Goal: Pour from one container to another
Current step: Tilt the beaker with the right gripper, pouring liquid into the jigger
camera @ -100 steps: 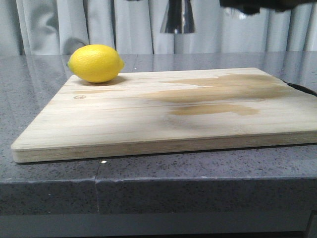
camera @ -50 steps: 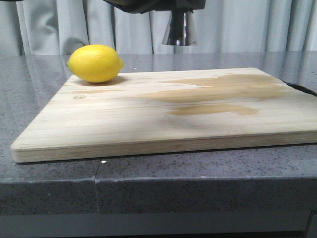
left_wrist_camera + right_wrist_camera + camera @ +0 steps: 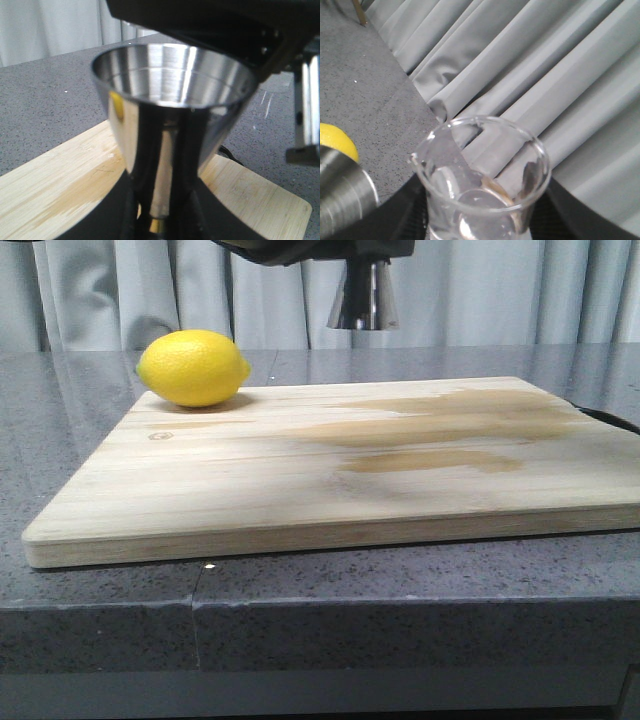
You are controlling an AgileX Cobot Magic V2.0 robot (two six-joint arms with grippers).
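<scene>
One dark grey speckled worktop (image 3: 90,450) carries a pale wooden cutting board (image 3: 250,480), with grey pleated curtains (image 3: 500,290) hanging behind it. In the front view the board fills the middle of the worktop, and darker damp-looking stains (image 3: 450,425) spread across it toward 2 o'clock. A yellow lemon (image 3: 193,367) sits at the board's 10 o'clock corner, at its far edge.

Above the board, near 12 o'clock in the front view, the steel jigger (image 3: 362,297) hangs in the air, well clear of the wood, its flared lower cone visible under a dark arm part that cuts off the rest. The left wrist view shows the jigger (image 3: 172,105) upright with its upper cup open to the camera; its inside looks shiny and I cannot tell whether any liquid lies in it. The left gripper (image 3: 160,220) has its jaws closed on the jigger's narrow waist, where a gold band shows.

The right wrist view shows the glass beaker (image 3: 482,185) held by the right gripper (image 3: 480,225); its jaws press on both sides of the glass. The beaker is tipped well over, with its pour lip turned toward the jigger's rim (image 3: 345,195), which sits just beside it. Little can be told of its contents through the clear glass. The lemon (image 3: 337,142) peeks out beyond the jigger.
</scene>
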